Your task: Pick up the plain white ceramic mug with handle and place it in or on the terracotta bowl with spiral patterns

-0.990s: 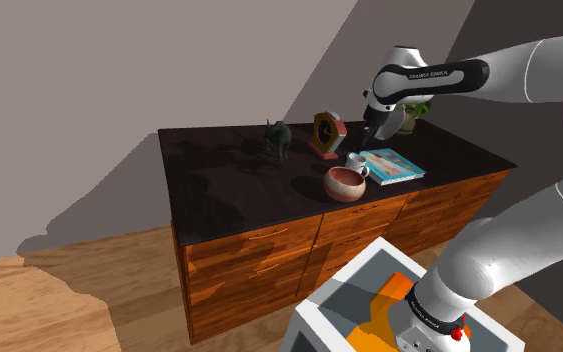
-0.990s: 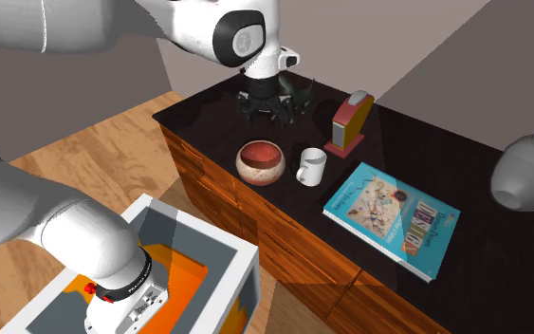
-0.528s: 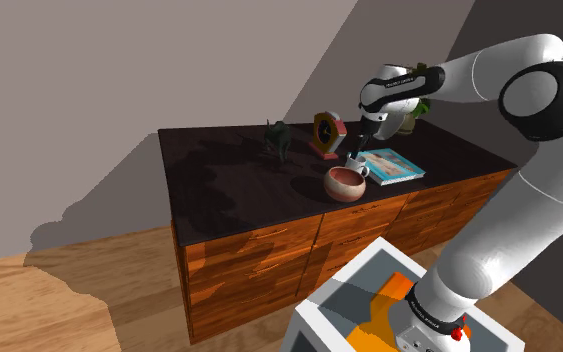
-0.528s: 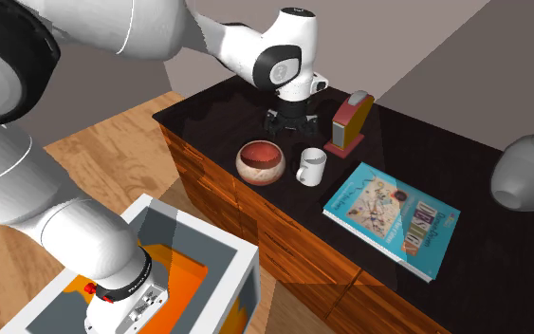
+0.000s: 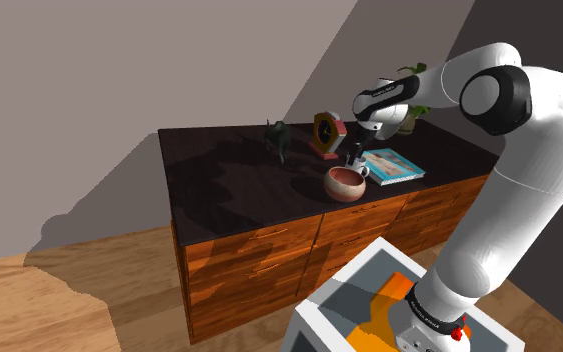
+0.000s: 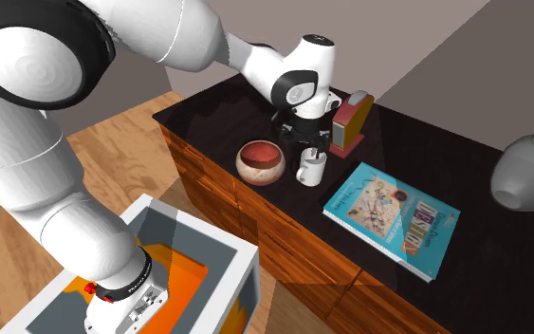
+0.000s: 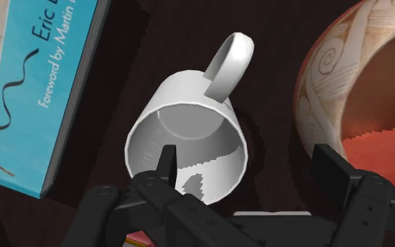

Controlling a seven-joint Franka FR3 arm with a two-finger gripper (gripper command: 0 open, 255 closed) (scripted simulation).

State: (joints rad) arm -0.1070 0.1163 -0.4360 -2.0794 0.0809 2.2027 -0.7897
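While wide apart, jaws astride mug (image 7: 189, 116).

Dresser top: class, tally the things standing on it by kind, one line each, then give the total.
Mug: 1
Bowl: 1
Book: 1
Clock: 1
Dark figurine: 1
White pot: 1
Potted plant: 1
Total: 7

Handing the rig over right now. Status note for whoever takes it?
Gripper: open, holding nothing, just above the mug; one finger over its mouth, the other outside it on the bowl's side.
Mug: upright on the counter, between bowl and book, apart from both.
Done: gripper lined up on mug.
Left: close on the mug's wall, lift, set it in the bowl.
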